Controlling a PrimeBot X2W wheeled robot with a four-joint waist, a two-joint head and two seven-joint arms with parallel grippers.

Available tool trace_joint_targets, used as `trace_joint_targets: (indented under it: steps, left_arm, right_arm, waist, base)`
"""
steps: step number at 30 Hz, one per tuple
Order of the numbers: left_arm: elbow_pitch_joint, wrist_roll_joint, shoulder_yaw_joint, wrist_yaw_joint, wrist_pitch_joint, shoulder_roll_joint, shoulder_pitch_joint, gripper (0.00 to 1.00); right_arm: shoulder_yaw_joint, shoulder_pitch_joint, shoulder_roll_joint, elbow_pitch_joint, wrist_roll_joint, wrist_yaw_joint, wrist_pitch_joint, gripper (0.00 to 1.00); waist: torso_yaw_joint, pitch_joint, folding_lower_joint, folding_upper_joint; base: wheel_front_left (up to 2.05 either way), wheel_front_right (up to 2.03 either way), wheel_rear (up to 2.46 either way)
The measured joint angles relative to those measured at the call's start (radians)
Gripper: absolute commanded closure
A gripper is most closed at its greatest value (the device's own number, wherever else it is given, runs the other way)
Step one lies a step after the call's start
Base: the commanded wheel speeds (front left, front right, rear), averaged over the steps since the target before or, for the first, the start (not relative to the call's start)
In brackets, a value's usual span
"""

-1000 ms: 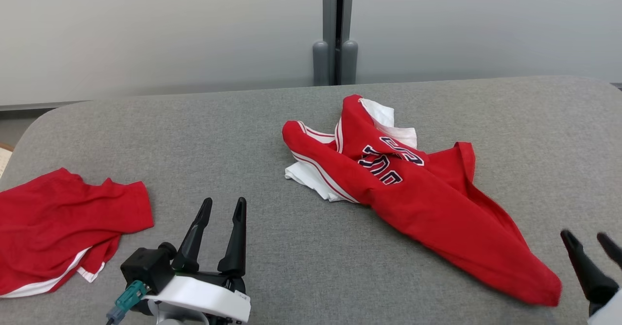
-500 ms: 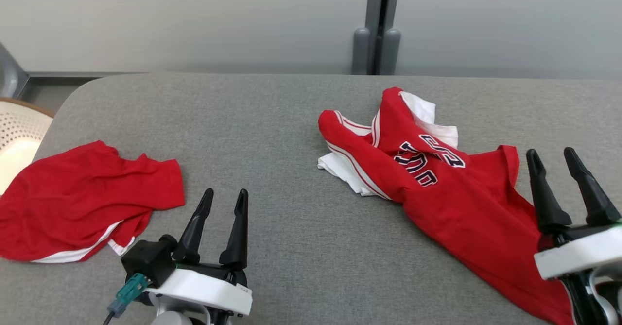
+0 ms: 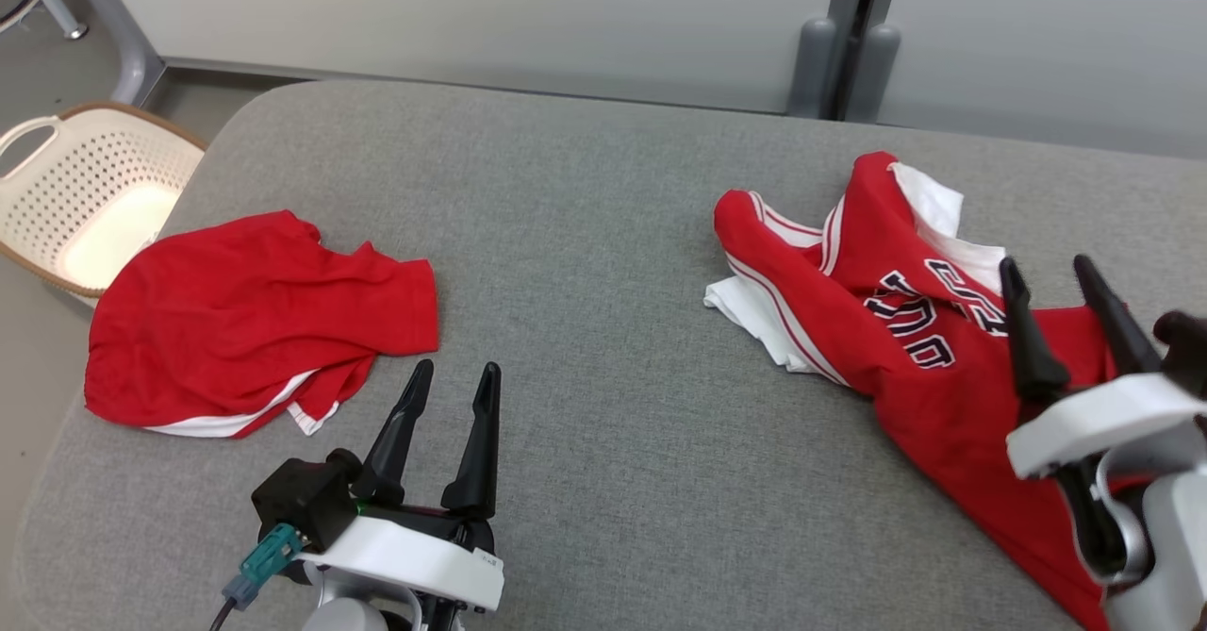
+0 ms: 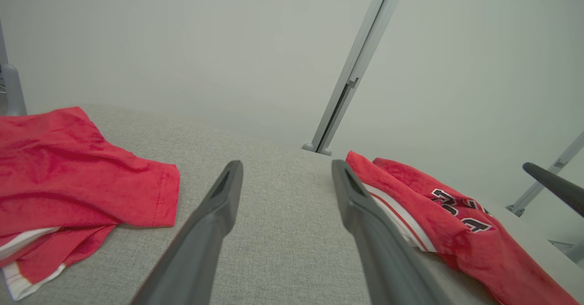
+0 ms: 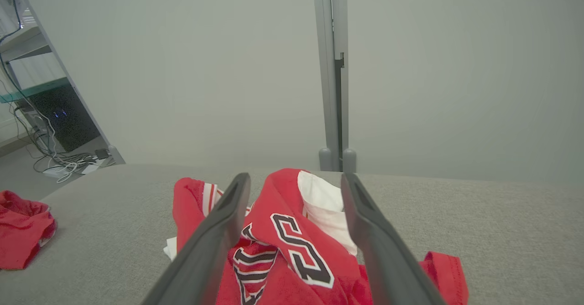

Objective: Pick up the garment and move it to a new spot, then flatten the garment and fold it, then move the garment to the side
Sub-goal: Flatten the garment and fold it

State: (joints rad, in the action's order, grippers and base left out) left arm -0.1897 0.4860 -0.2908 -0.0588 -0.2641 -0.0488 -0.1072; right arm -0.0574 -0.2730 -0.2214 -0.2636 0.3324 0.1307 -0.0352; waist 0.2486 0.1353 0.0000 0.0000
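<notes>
- Since a second earlier your head camera swung left, bringing a basket into view, and your right hand came up over the jersey, fingers spread and holding nothing.
- That looked like the approach to the pick-up: the jersey lay crumpled on the right of the desk, unlifted.
- Your left hand was spread and empty, near a second red garment.
- The jersey's dark lettering was creased; only an "S" seemed legible.
</notes>
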Motion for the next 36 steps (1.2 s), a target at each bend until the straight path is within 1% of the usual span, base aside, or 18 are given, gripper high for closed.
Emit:
trace_joint_targets:
  steps: [3,6,10,14,18,21,22,23,24,25,29,36]
  left_arm:
    - [0.003,0.006,-0.009,0.000,0.000,0.000,-0.005,0.00]
    - [0.004,0.009,-0.023,0.000,0.000,0.001,-0.025,0.00]
    - [0.005,0.018,-0.044,0.002,0.000,0.000,-0.045,0.00]
    - [0.005,0.027,-0.063,0.007,0.000,0.000,-0.051,0.00]
    - [0.003,0.034,-0.067,0.009,0.000,0.001,-0.063,0.00]
    - [0.003,0.037,-0.069,0.009,0.000,0.000,-0.064,0.00]
    - [0.003,0.038,-0.071,0.009,0.000,0.000,-0.066,0.00]
    - [0.003,0.040,-0.072,0.009,0.000,0.000,-0.069,0.00]
    - [0.003,0.043,-0.073,0.012,0.000,0.000,-0.072,0.00]
    - [0.003,0.044,-0.074,0.013,0.000,0.000,-0.077,0.00]
    - [0.006,0.053,-0.081,0.017,0.000,0.000,-0.086,0.00]
    - [0.004,0.054,-0.083,0.022,0.000,0.001,-0.086,0.00]
  right_arm:
    - [0.035,-0.076,-0.007,-0.059,-0.027,0.000,0.056,0.00]
    - [0.040,-0.156,-0.039,-0.127,-0.044,0.000,0.127,0.00]
    - [-0.015,-0.243,-0.100,-0.211,-0.054,0.000,0.210,0.00]
    - [-0.076,-0.290,-0.157,-0.283,-0.035,0.000,0.282,0.00]
    - [-0.137,-0.323,-0.199,-0.333,-0.012,0.000,0.329,0.00]
    - [-0.164,-0.344,-0.219,-0.367,0.003,0.000,0.349,0.00]
    - [-0.169,-0.350,-0.224,-0.377,0.009,0.000,0.354,0.08]
    - [-0.175,-0.357,-0.228,-0.387,0.010,0.000,0.356,0.85]
    - [-0.179,-0.366,-0.234,-0.397,0.009,0.000,0.356,0.85]
    - [-0.181,-0.373,-0.238,-0.405,0.009,0.000,0.354,1.00]
    - [-0.182,-0.399,-0.241,-0.432,0.022,0.000,0.334,1.00]
    - [-0.175,-0.447,-0.258,-0.452,0.009,0.000,0.269,1.00]
  waist:
    - [0.013,0.023,0.0000,0.0000]
    - [0.027,0.049,0.0000,0.0000]
    - [0.051,0.086,0.0000,0.0000]
    - [0.079,0.116,0.0000,0.0000]
    - [0.100,0.140,0.0000,0.0000]
    - [0.109,0.153,0.0000,0.0000]
    - [0.111,0.156,0.0000,0.0000]
    - [0.113,0.160,0.0000,0.0000]
    - [0.115,0.163,0.0000,0.0000]
    - [0.116,0.165,0.0000,0.0000]
    - [0.116,0.167,0.0000,0.0000]
    - [0.113,0.148,0.0000,0.0000]
  base:
    - [0.00,0.00,0.00]
    - [0.00,0.00,0.00]
    - [0.00,0.00,0.00]
    - [0.00,0.00,0.00]
    - [0.00,0.00,0.00]
    - [0.00,0.00,0.00]
    - [0.00,0.00,0.00]
    - [0.00,0.00,0.00]
    - [0.00,0.00,0.00]
    - [0.00,0.00,0.00]
    - [0.00,0.00,0.00]
    - [0.00,0.00,0.00]
